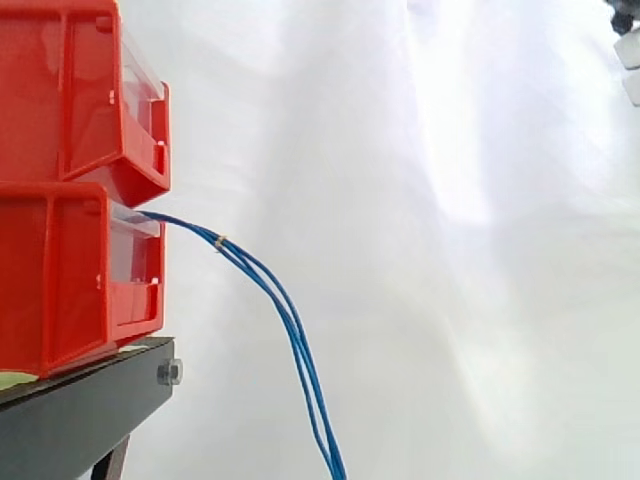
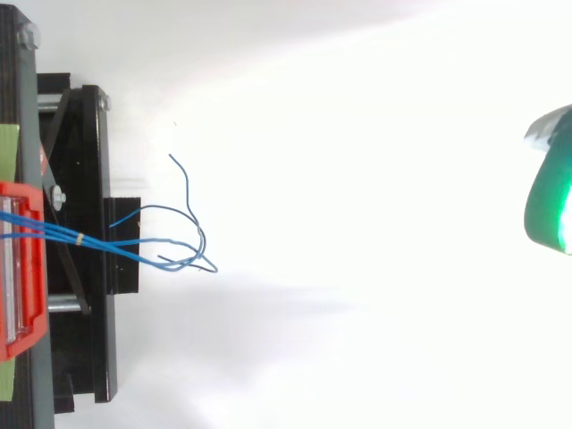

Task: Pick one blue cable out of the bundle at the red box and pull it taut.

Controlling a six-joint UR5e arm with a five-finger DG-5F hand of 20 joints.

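Note:
Several thin blue cables (image 1: 298,345) leave the lower red bin (image 1: 60,280) as one bundle, tied by a small pale band (image 1: 221,241), and hang slack towards the bottom edge. In the top view the blue cables (image 2: 134,246) run right from the red bin (image 2: 20,268), and their loose ends curl apart past the stand. My hand (image 2: 549,189) shows as a green glowing part at the far right edge, well away from the cables and touching nothing. In the side view a grey piece of the hand (image 1: 629,50) sits in the top right corner.
A second red bin (image 1: 70,90) is stacked on the lower one. Both rest on a black stand (image 1: 80,415), which also appears from above as the black stand (image 2: 89,223). A white curtain lies behind and beneath the cables.

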